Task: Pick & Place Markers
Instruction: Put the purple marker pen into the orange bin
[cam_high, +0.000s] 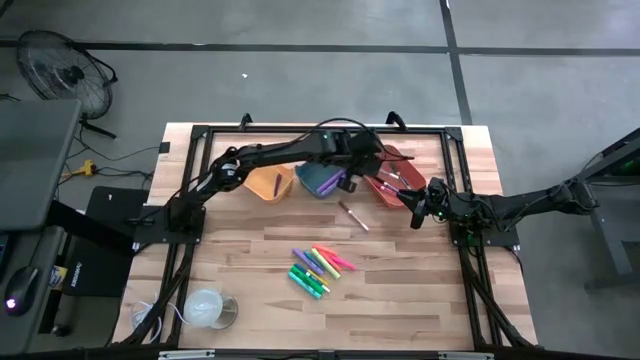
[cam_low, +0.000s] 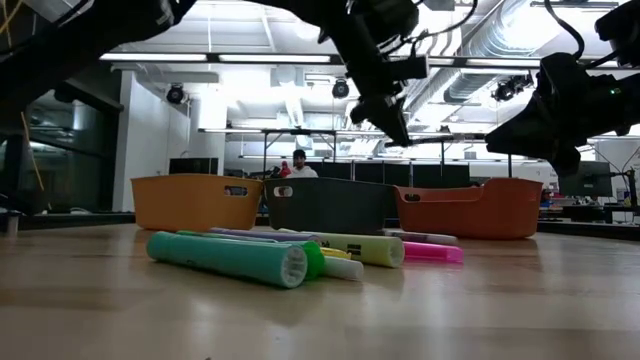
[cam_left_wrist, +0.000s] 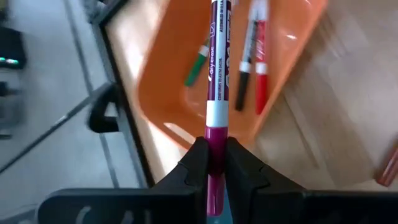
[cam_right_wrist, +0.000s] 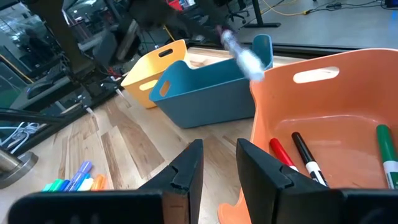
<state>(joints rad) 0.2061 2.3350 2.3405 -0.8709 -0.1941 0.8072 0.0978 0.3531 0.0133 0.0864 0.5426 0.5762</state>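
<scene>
Gripping a magenta marker (cam_left_wrist: 217, 93) between closed fingers, the left tool (cam_left_wrist: 211, 163) hovers over the orange bin (cam_left_wrist: 180, 81) near the surface's far edge; red, black and green markers lie inside. Right tool (cam_right_wrist: 217, 163), parted and empty, waits beside that bin. Loose markers (cam_high: 318, 266) lie mid-surface

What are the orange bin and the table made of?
The orange bin looks like smooth moulded plastic: one even colour, rounded corners, a cut-out handle slot and a soft shine inside. The table top looks like wood, probably butcher block: pale strips joined side by side with visible grain. I can't tell whether it is varnished.
</scene>
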